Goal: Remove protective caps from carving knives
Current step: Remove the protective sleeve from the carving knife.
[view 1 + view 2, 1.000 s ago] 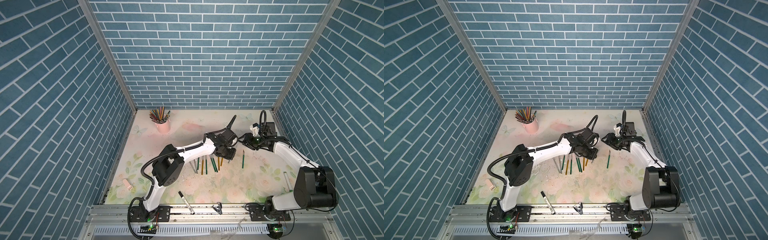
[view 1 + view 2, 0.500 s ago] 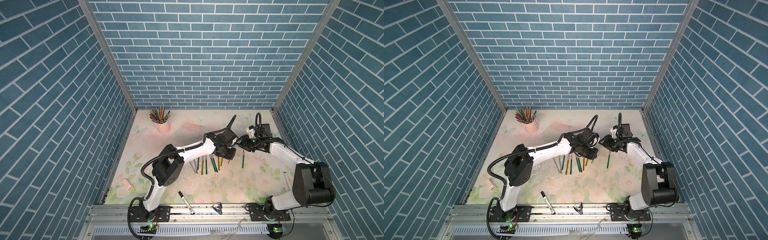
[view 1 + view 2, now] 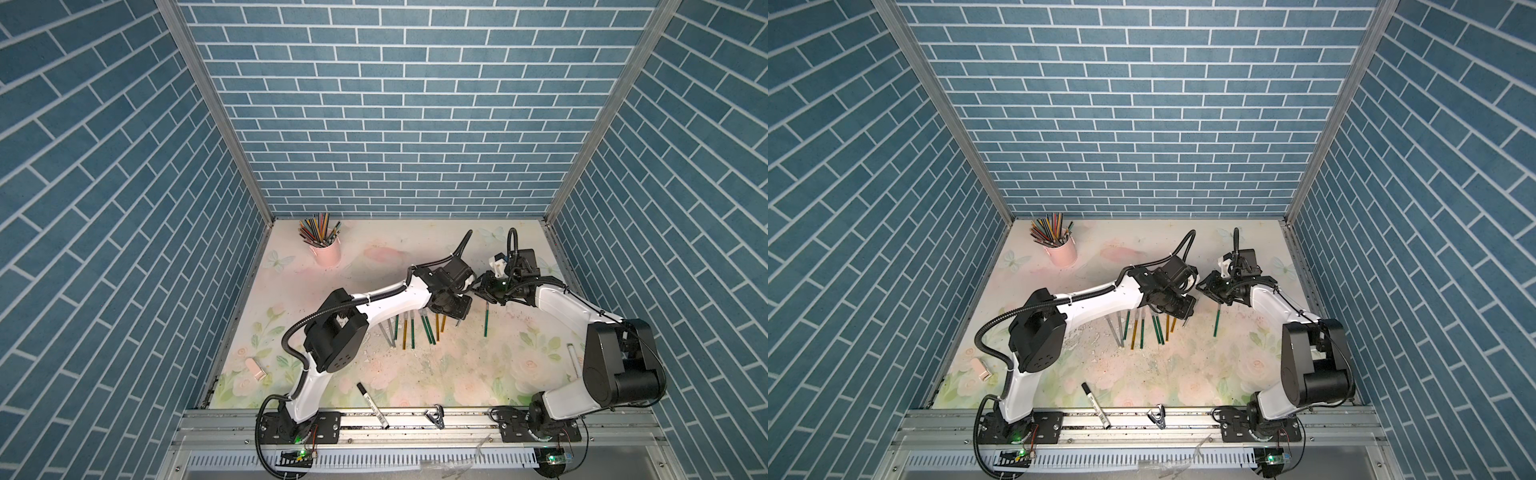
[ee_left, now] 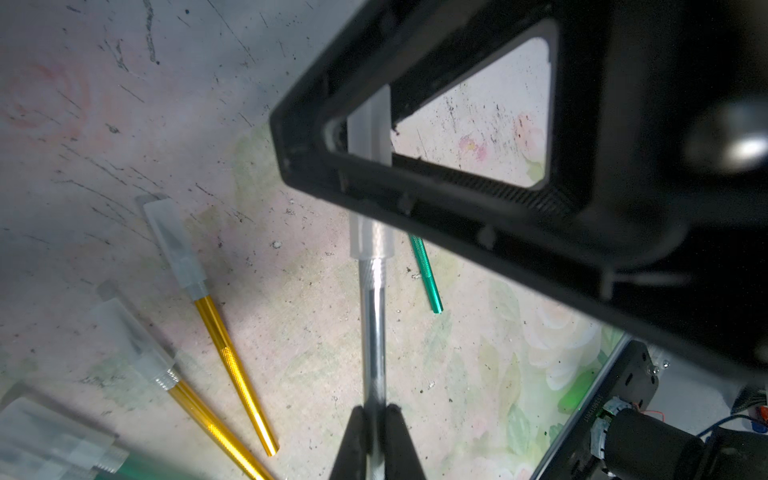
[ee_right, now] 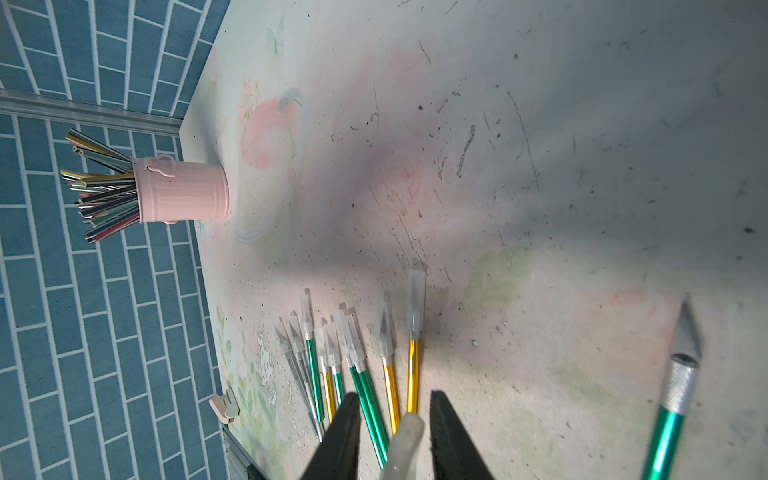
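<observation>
In both top views, left claw (image 3: 459, 309) and right claw (image 3: 483, 289) face tip to tip over the desk (image 3: 374, 266), just far-right of the row of capped knives (image 3: 411, 332).
Left wrist: left claw clamped on a silver-grey metal carving knife (image 4: 372, 324), long axis running straight ahead into its translucent whitish plastic cap (image 4: 370, 239).
Right wrist: right claw's jaws apart, straddling that cap, gaps both sides.

A floral tabletop (image 3: 457, 374) carries a pink cup (image 3: 328, 254), capped carving knives (image 3: 411, 332), a bare green knife (image 3: 485, 319) and a marker (image 3: 370, 401).
</observation>
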Available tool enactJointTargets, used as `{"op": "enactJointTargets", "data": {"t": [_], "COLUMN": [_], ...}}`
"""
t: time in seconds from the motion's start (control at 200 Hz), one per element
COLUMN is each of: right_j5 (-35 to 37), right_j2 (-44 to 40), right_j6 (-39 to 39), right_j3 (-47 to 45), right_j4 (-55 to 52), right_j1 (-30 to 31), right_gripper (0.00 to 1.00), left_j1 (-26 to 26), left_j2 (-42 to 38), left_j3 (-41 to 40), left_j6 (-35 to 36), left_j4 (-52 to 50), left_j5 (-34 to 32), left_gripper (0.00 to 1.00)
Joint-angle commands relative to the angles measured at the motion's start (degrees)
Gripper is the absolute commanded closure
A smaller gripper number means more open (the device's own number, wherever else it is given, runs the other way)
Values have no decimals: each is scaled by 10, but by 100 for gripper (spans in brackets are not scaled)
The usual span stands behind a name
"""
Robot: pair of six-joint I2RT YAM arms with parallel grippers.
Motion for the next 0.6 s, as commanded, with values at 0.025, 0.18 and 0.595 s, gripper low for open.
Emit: {"op": "enactJointTargets", "data": {"t": [0.025,0.18,0.595], "right_j5": [-4,1,29], "right_j2": [8,8,19], "right_j6": [15,16,9], "right_j3": [-2,3,32], "right_j4": [7,2,-21], "right_j1": [5,6,4], "right_gripper": [76,84,93], "left_j1": [5,5,5], "left_j2": [0,2,4], "left_j3": [7,7,-3], "left_j6": [-2,-2,6], "left_j4": [5,4,-9], "left_j5": [-4,-8,-19], "left_gripper": [94,93,93]}}
